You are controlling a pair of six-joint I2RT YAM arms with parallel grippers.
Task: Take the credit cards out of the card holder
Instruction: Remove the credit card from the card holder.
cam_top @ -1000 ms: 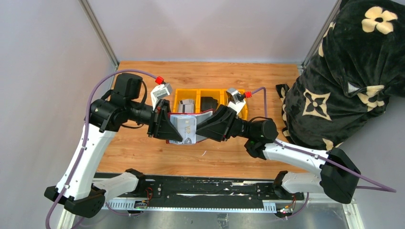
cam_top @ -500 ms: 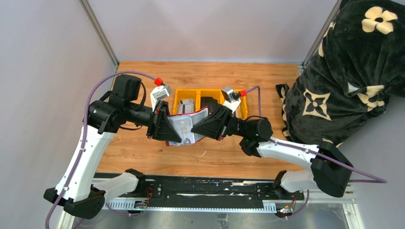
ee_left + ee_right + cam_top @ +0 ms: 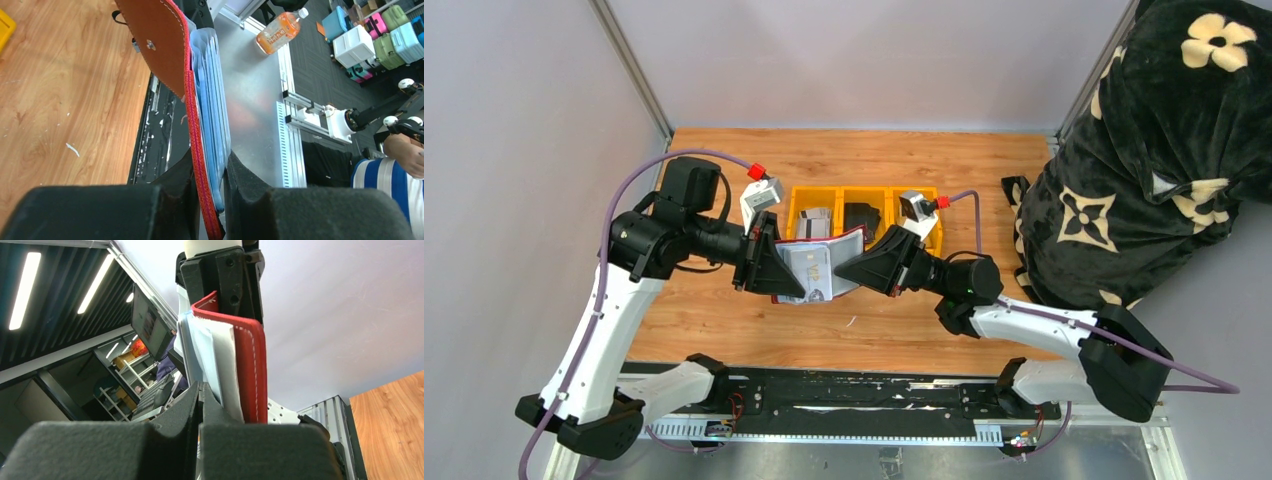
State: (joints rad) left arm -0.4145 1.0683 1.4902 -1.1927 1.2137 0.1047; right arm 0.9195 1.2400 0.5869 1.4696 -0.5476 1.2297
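Note:
My left gripper [image 3: 790,272] is shut on the left edge of the dark-red card holder [image 3: 836,238] and holds it open in the air above the wooden table. Several pale grey-blue credit cards [image 3: 812,264] stand inside it. In the left wrist view the holder [image 3: 160,45] and its cards [image 3: 212,100] are pinched between my left gripper's [image 3: 207,192] jaws. My right gripper [image 3: 842,268] meets the holder's right edge. In the right wrist view its jaws [image 3: 200,390] are pressed together on the edge of the outermost card [image 3: 187,347], beside the red holder [image 3: 250,375].
A yellow compartment bin [image 3: 931,236] stands behind the grippers, with grey cards [image 3: 815,220] in one section and a black wallet-like object [image 3: 861,215] in another. A black flowered blanket [image 3: 1144,170] fills the right side. The wooden table [image 3: 724,320] lies below.
My right gripper moved left into the holder, then drew back to the right and lower. The holder's right side rose and curved. My left gripper stayed put.

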